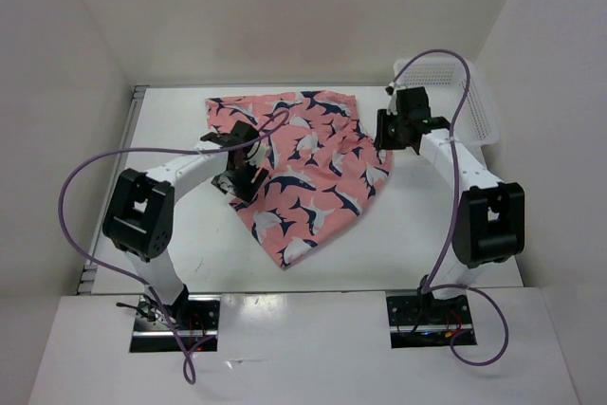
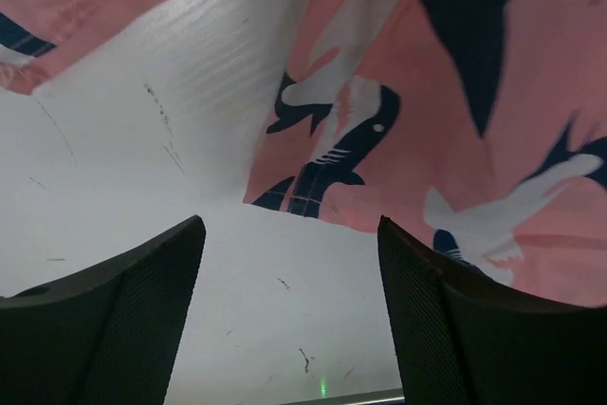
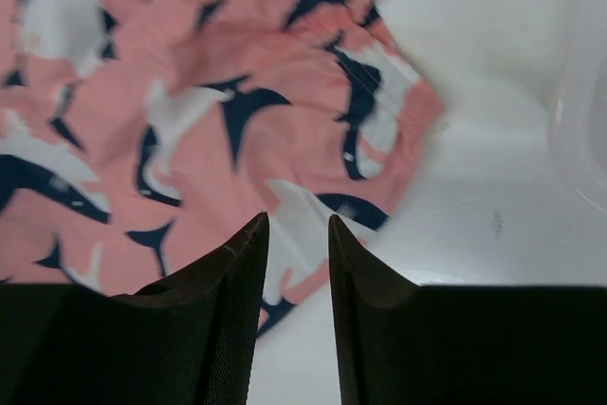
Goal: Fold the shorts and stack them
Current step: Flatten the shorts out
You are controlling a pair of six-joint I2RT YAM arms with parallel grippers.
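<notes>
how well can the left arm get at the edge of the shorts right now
Probably yes, quite easily. The left gripper is open and low over the table. The edge of the shorts lies just ahead of its fingertips, and only bare table shows in between. Nothing visible blocks the way.

We find the overhead view bright and evenly lit from above. The white surface is nearly washed out, and only faint, soft shadows lie under the arms. Detail there is fairly sharp. In our left wrist view the shorts are reasonably crisp, a dull sheen streaks the surface, and the dark jaws at the bottom are soft and underexposed. Our right wrist view is blurred throughout: the print smears, and the basket at the right edge is a pale haze.
</notes>
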